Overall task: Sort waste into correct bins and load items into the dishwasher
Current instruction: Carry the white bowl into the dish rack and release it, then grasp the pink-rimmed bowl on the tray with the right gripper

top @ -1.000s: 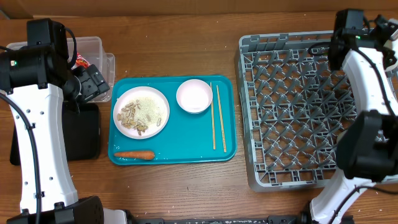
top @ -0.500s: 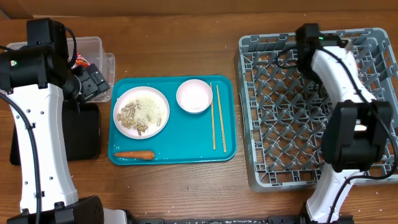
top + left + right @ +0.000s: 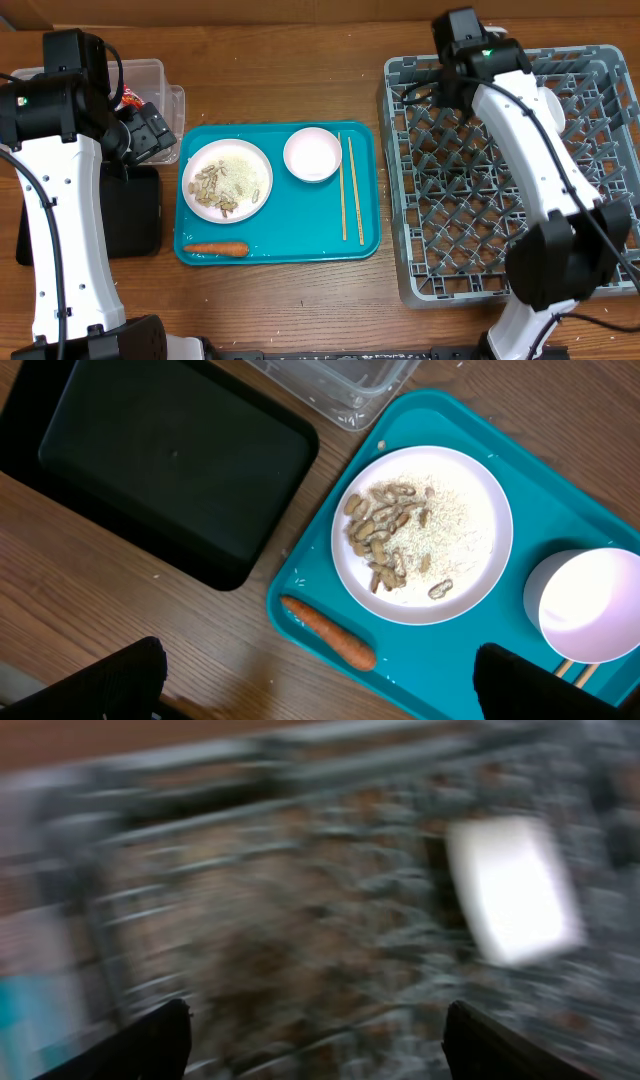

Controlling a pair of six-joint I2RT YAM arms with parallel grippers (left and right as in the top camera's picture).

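On the teal tray, a white plate (image 3: 227, 180) holds beige scraps and rice (image 3: 392, 538). A white bowl (image 3: 313, 154), two chopsticks (image 3: 345, 190) and an orange carrot (image 3: 215, 249) lie beside it. The red wrapper (image 3: 130, 98) shows in the clear tub (image 3: 150, 72), and the black tray (image 3: 130, 212) sits in front of the tub. My left gripper (image 3: 320, 695) hangs open near the black tray, with nothing between its fingers. My right arm (image 3: 490, 80) reaches over the back left of the grey dish rack (image 3: 500, 200). Its gripper (image 3: 320, 1050) is open and empty. A blurred white shape (image 3: 515, 885) lies in the rack.
The teal serving tray (image 3: 365, 240) lies between the bins and the rack. My left arm (image 3: 60, 150) covers part of the clear tub and the black tray. Bare wooden table (image 3: 290, 300) runs along the front edge.
My right arm has swung left from the rack's back right corner to its back left. Its jaws have opened. The left arm and everything on the teal tray have stayed put.
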